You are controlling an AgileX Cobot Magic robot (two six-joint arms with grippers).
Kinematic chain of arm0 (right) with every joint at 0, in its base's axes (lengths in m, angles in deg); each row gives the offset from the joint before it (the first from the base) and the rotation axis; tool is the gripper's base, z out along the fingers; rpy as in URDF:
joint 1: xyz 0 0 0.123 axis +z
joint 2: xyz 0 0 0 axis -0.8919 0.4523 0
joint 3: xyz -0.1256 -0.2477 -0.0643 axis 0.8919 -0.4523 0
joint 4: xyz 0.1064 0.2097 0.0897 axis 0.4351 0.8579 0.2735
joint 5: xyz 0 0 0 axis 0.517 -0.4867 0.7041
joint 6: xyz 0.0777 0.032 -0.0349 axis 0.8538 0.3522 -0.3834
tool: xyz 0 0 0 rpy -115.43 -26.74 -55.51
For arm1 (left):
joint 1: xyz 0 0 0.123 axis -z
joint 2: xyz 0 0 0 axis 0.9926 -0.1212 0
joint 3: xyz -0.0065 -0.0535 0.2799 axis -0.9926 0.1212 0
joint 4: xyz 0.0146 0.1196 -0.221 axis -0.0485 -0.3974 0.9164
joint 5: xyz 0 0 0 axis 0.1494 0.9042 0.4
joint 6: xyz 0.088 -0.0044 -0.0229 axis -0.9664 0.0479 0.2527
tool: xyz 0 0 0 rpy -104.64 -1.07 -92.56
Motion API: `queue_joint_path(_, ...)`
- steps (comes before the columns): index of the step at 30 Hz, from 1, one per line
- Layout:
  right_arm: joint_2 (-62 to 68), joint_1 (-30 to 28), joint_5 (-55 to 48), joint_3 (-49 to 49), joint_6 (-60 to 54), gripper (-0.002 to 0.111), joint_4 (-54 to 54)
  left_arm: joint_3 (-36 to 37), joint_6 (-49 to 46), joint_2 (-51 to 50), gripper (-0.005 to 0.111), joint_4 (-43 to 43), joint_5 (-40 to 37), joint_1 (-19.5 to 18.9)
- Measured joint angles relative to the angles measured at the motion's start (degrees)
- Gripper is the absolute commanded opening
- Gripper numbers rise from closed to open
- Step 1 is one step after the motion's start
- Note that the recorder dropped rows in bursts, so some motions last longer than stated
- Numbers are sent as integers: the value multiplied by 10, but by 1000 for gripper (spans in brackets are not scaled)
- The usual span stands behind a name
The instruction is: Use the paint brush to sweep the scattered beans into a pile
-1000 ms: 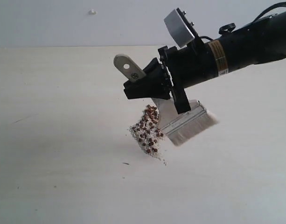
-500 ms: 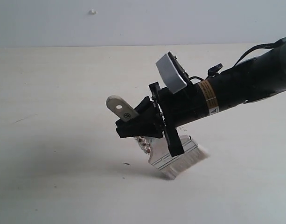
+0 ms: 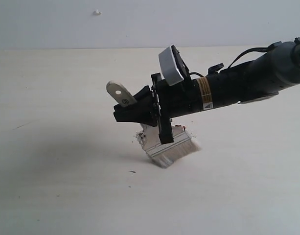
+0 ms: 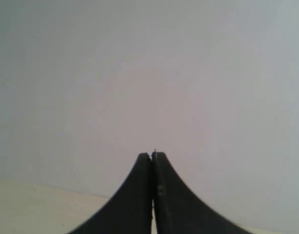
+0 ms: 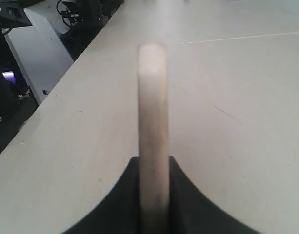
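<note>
Bristles (image 3: 176, 152) of the paint brush (image 3: 119, 93) press onto the table (image 3: 52, 156), while its handle tilts up toward the left of the exterior view. Your right gripper (image 3: 127, 112) is clamped narrowly on that handle, just below the holed end. Only a few beans (image 3: 141, 135) and whitish crumbs (image 3: 139, 141) show on the table left of the brush head, above the metal band (image 3: 157, 146), and a few reddish beans at its upper right edge; whatever lies behind the brush head is hidden. Your left gripper (image 4: 152, 157) has its fingers pressed together on nothing, facing a blank wall (image 4: 139, 73).
</note>
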Motion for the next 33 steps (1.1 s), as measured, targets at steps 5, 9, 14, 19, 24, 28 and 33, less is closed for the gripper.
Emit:
queue_joint_path(5, 21, 0, 0, 33, 14, 0, 2, 0, 0, 0, 0, 0, 0, 0)
queue_joint_path(9, 26, 0, 0, 48, 22, 0, 6, 0, 0, 0, 0, 0, 0, 0)
queue_joint_path(14, 26, 0, 0, 68, 76, 0, -6, 0, 0, 0, 0, 0, 0, 0)
queue_joint_path(19, -16, 0, -1, 68, 110, 0, -10, 0, 0, 0, 0, 0, 0, 0)
queue_joint_path(24, -70, 0, -69, 60, 173, 0, -4, 0, 0, 0, 0, 0, 0, 0)
queue_joint_path(28, -103, 0, -150, 26, 172, 0, 46, 0, 0, 0, 0, 0, 0, 0)
queue_joint_path(33, -137, 0, -164, -57, 23, 0, 240, 0, 0, 0, 0, 0, 0, 0)
